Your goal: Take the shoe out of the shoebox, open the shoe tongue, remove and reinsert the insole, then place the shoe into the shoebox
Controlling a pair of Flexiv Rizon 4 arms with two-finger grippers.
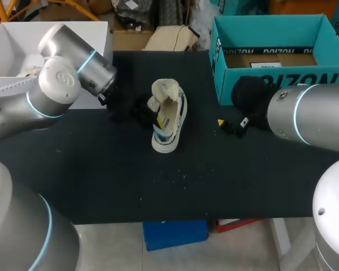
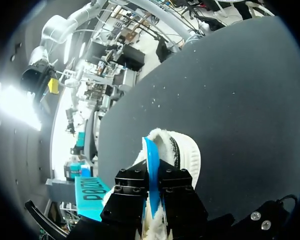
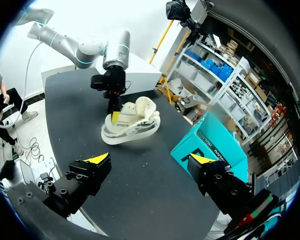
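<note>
Bench (image 1: 101,175): dark surface filling the middle of the head view. Shoebox (image 1: 260,84): teal, open, upper right of the frame, with no shoe in it. Shoe (image 1: 168,121): out of the box, resting on the bench at the centre of the frame, its mouth gaping and its pale fleecy lining exposed.

Right end effector (image 3: 150,162): fingers spread wide and empty, at centre right between shoe and shoebox, apart from both. Left end effector (image 2: 151,175): entering from the left, fingers pressed together on a thin blue sheet (image 2: 148,150) that stands up out of the shoe's mouth.

Judged step: insole reinsertion, the blue sheet being most likely the insole. The next move calls for letting go of the sheet and pressing it down into the shoe. The shoe is unsupported and may shift under the push, so the free end effector should steady it.
</note>
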